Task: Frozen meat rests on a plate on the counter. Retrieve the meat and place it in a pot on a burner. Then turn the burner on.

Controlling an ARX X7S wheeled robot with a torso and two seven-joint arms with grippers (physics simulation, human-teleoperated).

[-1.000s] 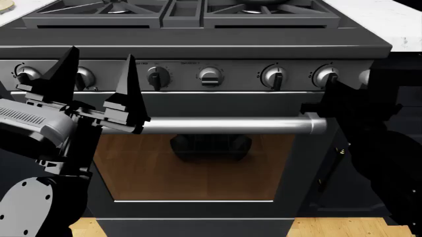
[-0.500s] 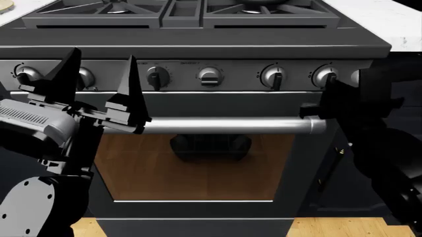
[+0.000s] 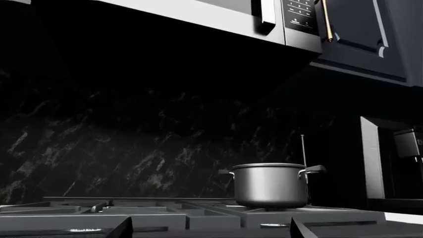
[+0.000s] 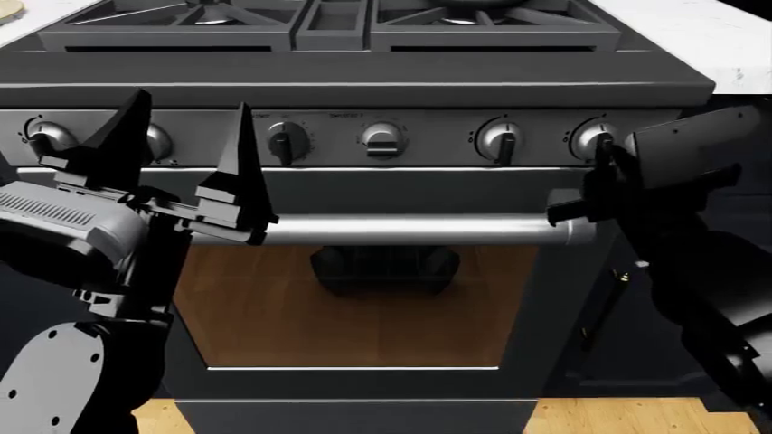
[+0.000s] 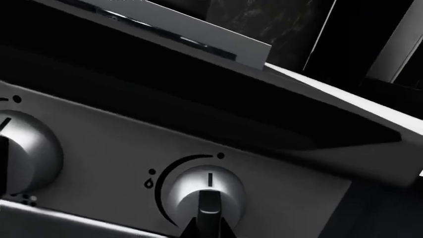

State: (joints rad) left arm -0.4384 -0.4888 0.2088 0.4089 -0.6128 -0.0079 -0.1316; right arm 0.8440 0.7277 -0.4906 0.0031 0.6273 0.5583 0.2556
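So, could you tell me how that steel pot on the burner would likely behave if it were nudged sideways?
The pot looks rigid brushed steel, so it should not flex. Its broad flat base on the grate suggests sliding or catching on the spokes rather than tipping. Whether anything inside adds weight cannot be seen from here.

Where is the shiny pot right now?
In the left wrist view, the pot stands on the stove grate, at the front right burner, before the dark marbled wall.
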